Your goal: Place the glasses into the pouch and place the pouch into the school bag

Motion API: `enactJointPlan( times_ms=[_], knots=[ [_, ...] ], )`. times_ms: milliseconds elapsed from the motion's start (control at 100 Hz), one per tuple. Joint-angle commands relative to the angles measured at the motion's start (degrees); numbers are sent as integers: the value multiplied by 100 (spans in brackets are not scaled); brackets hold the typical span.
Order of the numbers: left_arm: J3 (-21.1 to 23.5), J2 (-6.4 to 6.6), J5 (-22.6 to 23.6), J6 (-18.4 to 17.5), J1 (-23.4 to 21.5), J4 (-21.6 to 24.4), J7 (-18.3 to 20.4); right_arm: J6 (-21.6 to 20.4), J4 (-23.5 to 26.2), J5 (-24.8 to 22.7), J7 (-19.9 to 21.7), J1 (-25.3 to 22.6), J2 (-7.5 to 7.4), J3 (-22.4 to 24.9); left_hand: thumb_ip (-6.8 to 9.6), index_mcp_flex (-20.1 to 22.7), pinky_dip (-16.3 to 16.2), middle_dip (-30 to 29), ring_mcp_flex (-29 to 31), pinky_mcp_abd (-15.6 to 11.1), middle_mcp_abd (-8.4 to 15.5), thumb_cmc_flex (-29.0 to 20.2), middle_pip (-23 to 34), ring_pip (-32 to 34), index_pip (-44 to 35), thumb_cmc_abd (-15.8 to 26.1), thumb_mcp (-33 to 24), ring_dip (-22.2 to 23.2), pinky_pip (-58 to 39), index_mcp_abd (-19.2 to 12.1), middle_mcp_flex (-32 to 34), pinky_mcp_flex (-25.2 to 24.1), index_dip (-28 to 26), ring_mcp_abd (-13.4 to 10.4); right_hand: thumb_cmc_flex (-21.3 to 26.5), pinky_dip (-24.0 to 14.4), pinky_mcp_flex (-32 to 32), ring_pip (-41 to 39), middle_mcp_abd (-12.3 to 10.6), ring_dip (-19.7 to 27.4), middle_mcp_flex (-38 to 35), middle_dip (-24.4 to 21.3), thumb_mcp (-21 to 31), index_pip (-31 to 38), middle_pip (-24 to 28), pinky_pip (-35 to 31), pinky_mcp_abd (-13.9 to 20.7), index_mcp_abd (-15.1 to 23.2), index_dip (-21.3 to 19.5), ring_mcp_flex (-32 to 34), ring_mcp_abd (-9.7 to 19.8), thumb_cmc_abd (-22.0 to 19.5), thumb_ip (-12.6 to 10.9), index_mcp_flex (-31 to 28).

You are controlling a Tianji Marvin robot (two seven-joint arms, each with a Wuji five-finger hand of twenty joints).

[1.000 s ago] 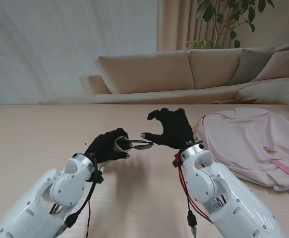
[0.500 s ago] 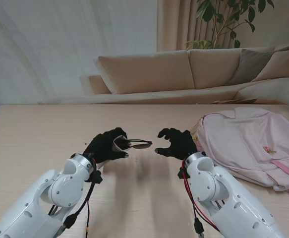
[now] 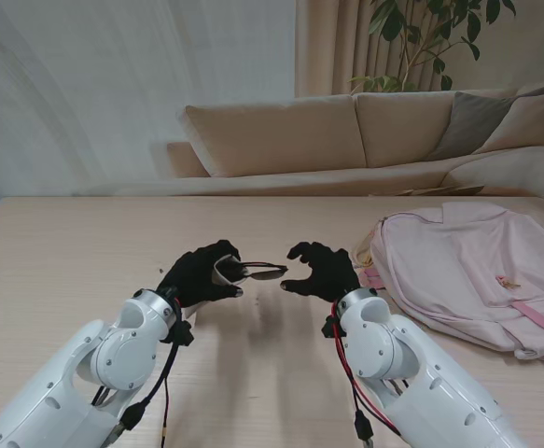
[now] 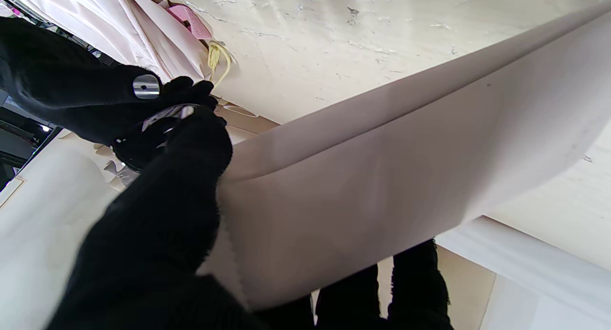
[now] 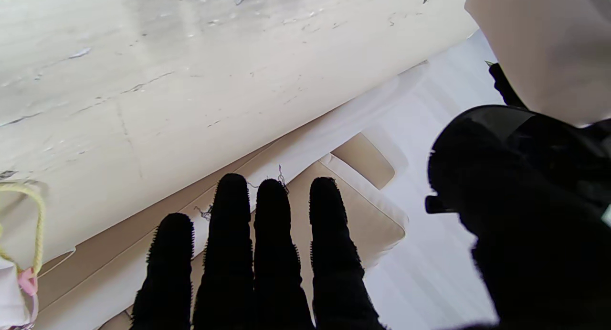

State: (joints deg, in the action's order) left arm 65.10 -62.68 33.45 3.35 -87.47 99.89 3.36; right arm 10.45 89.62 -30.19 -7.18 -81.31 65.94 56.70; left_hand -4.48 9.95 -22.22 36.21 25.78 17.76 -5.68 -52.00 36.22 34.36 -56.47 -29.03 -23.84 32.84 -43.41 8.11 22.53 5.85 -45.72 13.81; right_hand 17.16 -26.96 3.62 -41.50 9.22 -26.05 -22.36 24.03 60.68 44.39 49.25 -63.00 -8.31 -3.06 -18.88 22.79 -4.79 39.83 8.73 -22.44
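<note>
- Stand view: my black-gloved left hand [image 3: 202,273] is closed round a pale beige fabric pouch [image 3: 225,271], with the dark-lensed glasses [image 3: 262,273] sticking out of its mouth toward my right. My black-gloved right hand [image 3: 320,270] sits just beside the free end of the glasses, fingers curled; I cannot tell whether it pinches them. The pale pink fabric school bag [image 3: 467,271] lies flat on the light wooden table [image 3: 66,252], to the right of that hand.
- Left wrist view: the pouch [image 4: 382,177] fills the frame, clamped by my thumb. My right hand [image 4: 71,96] is by the free end of the glasses [image 4: 162,117].
- Right wrist view: four fingers [image 5: 272,253] are straight and close together; a dark lens [image 5: 496,129] lies by the thumb, next to the pouch [image 5: 549,43].
</note>
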Motion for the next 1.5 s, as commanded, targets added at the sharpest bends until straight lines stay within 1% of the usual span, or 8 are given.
enactJointPlan(
  times_ms=[0, 280, 480, 520, 630, 770, 1070, 1490],
  knots=[
    [-17, -36, -31, -36, -2, 33, 76, 1, -23, 1, -33, 10, 78, -61, 91, 354, -81, 65, 86, 152, 15, -271, -27, 55, -771, 697, -108, 80, -120, -355, 42, -93, -281, 120, -195, -105, 83, -93, -29, 5, 62, -18, 235, 104, 127, -20, 114, -42, 29, -110, 114, 166, 195, 210],
    [-79, -39, -67, -38, 66, -16, 93, 12, -48, 286, -302, 13, 191, -126, 92, 353, -80, 62, 80, 149, 15, -258, -36, 49, -772, 710, -88, 78, -120, -355, 38, -102, -280, 126, -69, -245, 56, -214, 0, -42, -269, 38, 346, 416, 288, -201, 98, 86, -101, 93, 82, 129, 190, -262],
    [-107, -39, -78, -63, 105, -58, 96, -99, -134, 436, -604, 47, 291, -183, 100, 359, -78, 60, 71, 145, -3, -202, -44, 42, -767, 710, -71, 75, -114, -353, 34, -113, -280, 129, 382, -375, 42, -467, 17, -157, -998, 156, 189, 1022, 522, -552, 110, 376, -641, 486, 32, -477, 12, -1123],
    [-107, -38, -77, -70, 109, -64, 99, -117, -156, 460, -666, 60, 311, -193, 103, 361, -78, 59, 71, 149, 0, -186, -46, 42, -765, 708, -69, 74, -114, -353, 33, -109, -281, 120, 583, -370, 42, -536, 14, -189, -1260, 195, 89, 1334, 576, -671, 110, 524, -336, 651, 12, -528, 451, -1278],
    [-106, -34, -86, -85, 120, -76, 120, -109, -144, 564, -790, 67, 363, -201, 121, 364, -75, 59, 67, 146, 2, -183, -49, 38, -759, 694, -95, 74, -109, -352, 31, -114, -284, 130, 915, -387, 41, -816, 41, -290, -1977, 264, 395, 2161, 794, -874, 70, 972, -99, 1119, -101, -84, 853, -1660],
    [-111, -26, -67, -97, 130, -82, 151, -270, -187, 501, -974, 107, 392, -217, 137, 359, -72, 58, 54, 151, 6, -190, -54, 31, -730, 683, -126, 71, -102, -347, 17, -121, -270, 122, 1067, -399, -67, -1143, 51, -388, -2647, 341, 940, 2298, 1029, -1067, -53, 1278, -319, 1624, -151, 269, 914, -2316],
    [-105, -12, -62, -102, 148, -85, 216, -823, -246, 368, -1385, 129, 444, -180, 131, 357, -60, 54, 61, 143, -1, -162, -60, 15, -701, 691, -146, 62, -81, -348, 22, -128, -271, 128, 1234, -258, -350, -1377, -13, -415, -3314, 303, 1176, 2278, 1062, -1154, -269, 1635, -604, 2147, -127, 486, 932, -3068],
    [-211, 10, -76, -85, 296, -117, 368, -1726, -176, -625, -1259, 332, 206, -174, 139, 370, -44, 49, 56, 146, 3, -169, -84, -5, -615, 716, -120, 56, -50, -335, 13, -150, -335, 126, 1131, -129, -516, -1639, 65, -442, -3593, 560, 1551, 2038, 1130, -1234, -405, 1704, -1157, 2397, -199, 615, 1023, -3649]
  ],
)
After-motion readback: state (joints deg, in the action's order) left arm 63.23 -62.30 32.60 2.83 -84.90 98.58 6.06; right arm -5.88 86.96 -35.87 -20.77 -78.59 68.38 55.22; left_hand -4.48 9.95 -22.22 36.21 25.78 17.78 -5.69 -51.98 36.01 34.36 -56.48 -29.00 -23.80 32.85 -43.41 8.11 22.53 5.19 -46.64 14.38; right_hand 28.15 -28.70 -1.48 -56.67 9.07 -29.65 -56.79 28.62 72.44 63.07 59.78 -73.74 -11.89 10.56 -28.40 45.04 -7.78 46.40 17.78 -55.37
